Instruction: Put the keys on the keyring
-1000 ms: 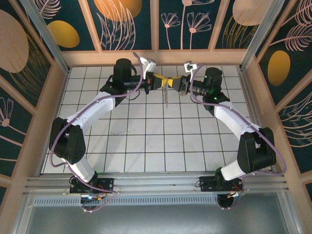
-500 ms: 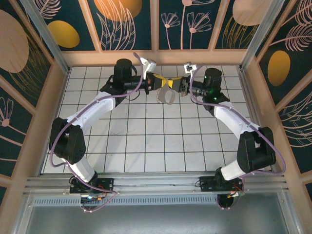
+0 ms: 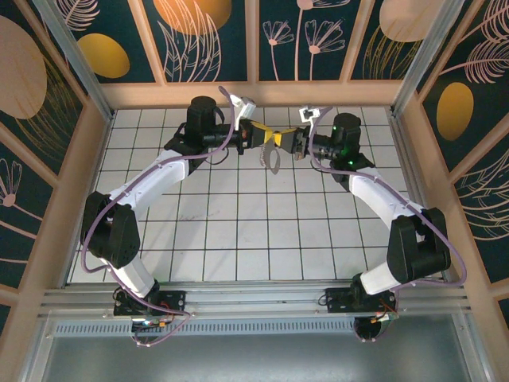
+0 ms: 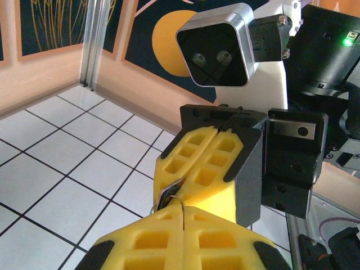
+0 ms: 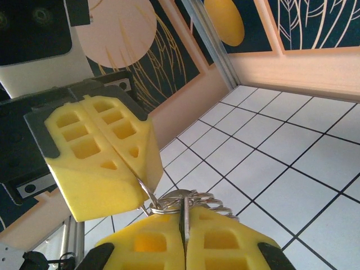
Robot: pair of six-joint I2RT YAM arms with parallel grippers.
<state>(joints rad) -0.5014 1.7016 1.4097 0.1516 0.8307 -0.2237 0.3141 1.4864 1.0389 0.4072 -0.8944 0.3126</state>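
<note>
left gripper (image 3: 271,136): clamped shut on the keyring's (image 3: 273,157) thin wire, just above its loop.
right gripper (image 3: 281,139): clamped shut on the keyring's coils, facing the left gripper across it.
keyring: dangles beneath both pinches.

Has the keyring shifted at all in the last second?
Yes. In the top view the keyring has turned and drawn up: it hung as a long thin line, and now shows as a shorter loop, its lower end higher against the floor tiles.
</note>
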